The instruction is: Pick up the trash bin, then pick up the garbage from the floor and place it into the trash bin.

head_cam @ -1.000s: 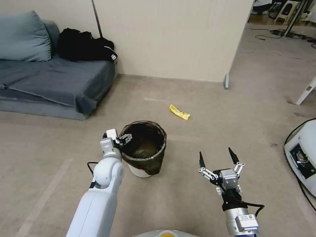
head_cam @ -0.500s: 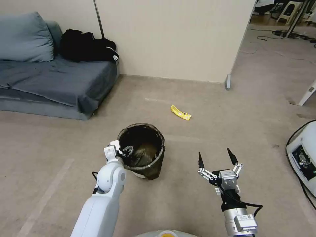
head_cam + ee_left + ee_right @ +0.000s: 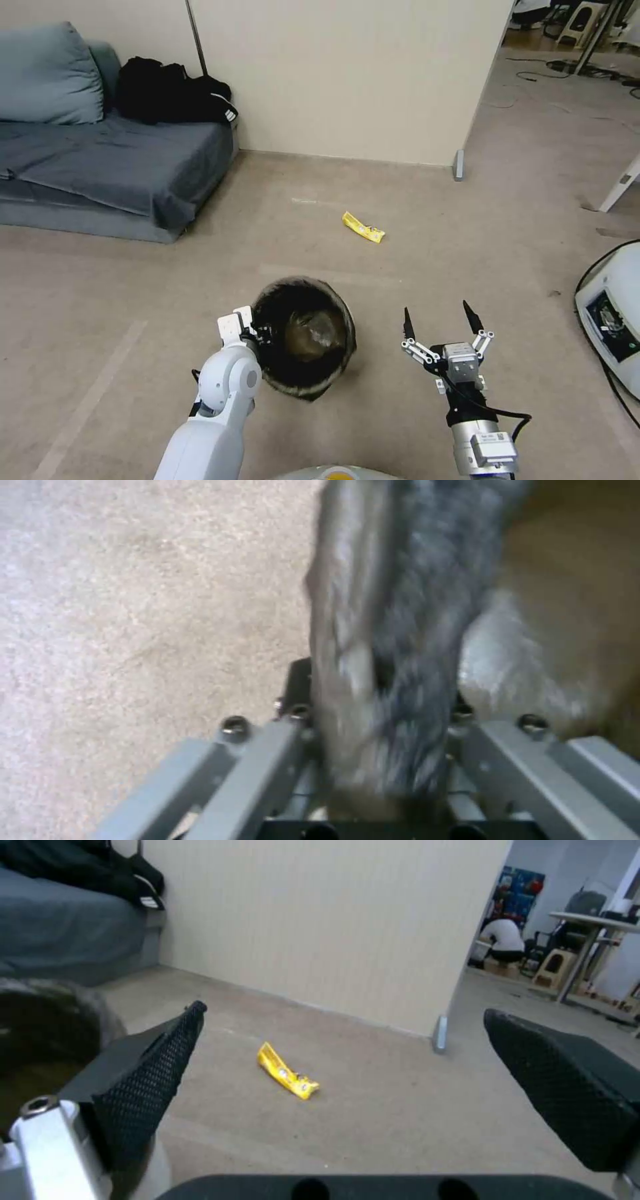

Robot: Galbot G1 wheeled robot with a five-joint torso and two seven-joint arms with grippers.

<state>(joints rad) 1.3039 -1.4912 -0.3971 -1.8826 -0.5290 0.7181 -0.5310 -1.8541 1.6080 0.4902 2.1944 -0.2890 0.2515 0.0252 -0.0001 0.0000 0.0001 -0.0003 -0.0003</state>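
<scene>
Bin [image 3: 307,340] is still on the floor, mouth tilted up toward the head camera, dark bag folded over the rim, something brownish in the bottom, can't tell what. It sits low in front of me, left of center. My left fingers [image 3: 267,740] are closing on the rim on the bin's left side, one outside and one inside the bag [image 3: 393,645]; left arm bent, elbow low, forearm reaching up to the rim. Carpet [image 3: 413,267] is open all round the bin.

Yellow wrapper [image 3: 363,227] lies flat on the carpet, well beyond the bin and a bit to the right, apart from everything, bare floor on all sides. Right wrist view shows it [image 3: 287,1075] dead ahead between my right fingers [image 3: 153,1065].

Right gripper [image 3: 440,323] is to the right of the bin, fingers spread wide, holding nothing, pointing forward, wrist low near my base.

Sofa [image 3: 100,160] stands far left with black clothes [image 3: 173,90] at its end against the wall. Partition wall [image 3: 347,73] runs behind the wrapper, ending at a foot [image 3: 458,165]; open floor to its right. White machine [image 3: 610,313] at the right edge.
</scene>
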